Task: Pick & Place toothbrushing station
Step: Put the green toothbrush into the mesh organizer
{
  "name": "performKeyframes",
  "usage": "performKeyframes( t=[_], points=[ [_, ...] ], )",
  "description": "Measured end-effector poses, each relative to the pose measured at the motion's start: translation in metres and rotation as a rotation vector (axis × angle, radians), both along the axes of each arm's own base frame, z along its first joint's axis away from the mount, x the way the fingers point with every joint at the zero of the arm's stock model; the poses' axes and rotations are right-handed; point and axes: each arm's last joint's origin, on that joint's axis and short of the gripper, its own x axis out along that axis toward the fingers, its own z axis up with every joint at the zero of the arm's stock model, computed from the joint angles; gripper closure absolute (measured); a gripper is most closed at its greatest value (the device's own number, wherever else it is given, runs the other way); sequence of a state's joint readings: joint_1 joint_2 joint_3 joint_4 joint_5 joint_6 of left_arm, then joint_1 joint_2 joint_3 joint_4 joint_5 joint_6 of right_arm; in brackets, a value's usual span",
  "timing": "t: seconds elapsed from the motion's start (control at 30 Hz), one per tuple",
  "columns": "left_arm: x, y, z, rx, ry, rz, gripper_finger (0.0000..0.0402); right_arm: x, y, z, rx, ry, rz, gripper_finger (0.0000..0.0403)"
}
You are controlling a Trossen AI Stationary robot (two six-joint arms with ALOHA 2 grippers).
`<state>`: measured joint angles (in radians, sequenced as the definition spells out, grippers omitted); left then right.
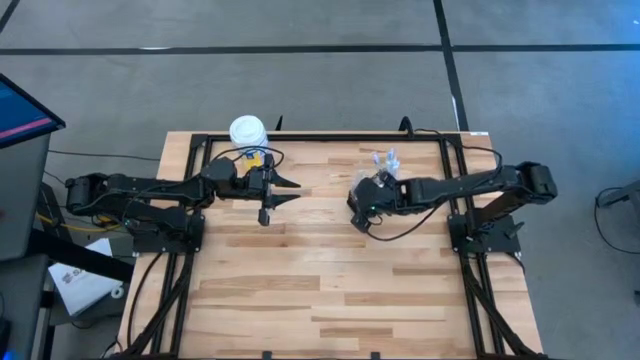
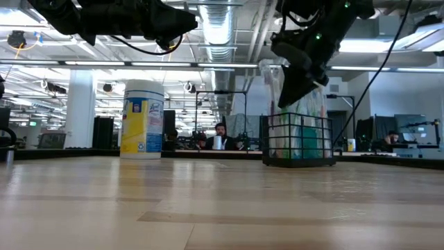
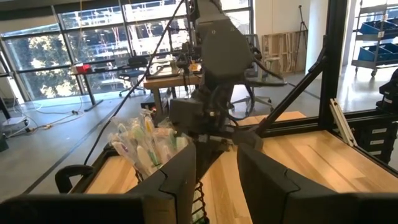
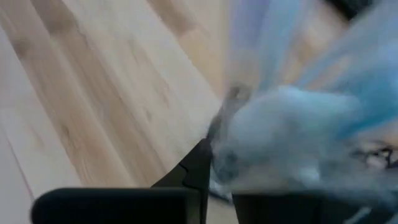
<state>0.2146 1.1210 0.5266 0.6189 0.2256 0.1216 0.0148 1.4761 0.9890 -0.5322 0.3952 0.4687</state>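
Here the black wire holder [image 2: 298, 139] stands upright on the wooden surface [image 1: 330, 270], toward its far edge on the right side, its toothbrushes [image 3: 144, 144] pointing up with a slight fan. The right pincer [image 1: 366, 205] reaches in from the right, angled down against the holder's rim; its grip I cannot tell. The left pincer [image 3: 214, 177] hangs part-open and empty, beside the jar [image 2: 142, 118].
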Motion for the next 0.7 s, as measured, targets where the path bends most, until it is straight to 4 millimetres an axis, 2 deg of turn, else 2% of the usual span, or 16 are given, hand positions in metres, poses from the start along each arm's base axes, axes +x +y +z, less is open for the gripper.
performKeyframes(
  t=[0.53,0.7],
  points=[
    [0.0000,0.0000,-0.0001,0.000,0.001,0.000,0.0288,-0.0011,0.0014,0.0004,0.003,0.010,0.005,0.0309],
    [0.0000,0.0000,-0.0001,0.000,0.001,0.000,0.0288,-0.0045,0.0013,0.0069,0.003,-0.010,0.005,0.0283]
  ],
)
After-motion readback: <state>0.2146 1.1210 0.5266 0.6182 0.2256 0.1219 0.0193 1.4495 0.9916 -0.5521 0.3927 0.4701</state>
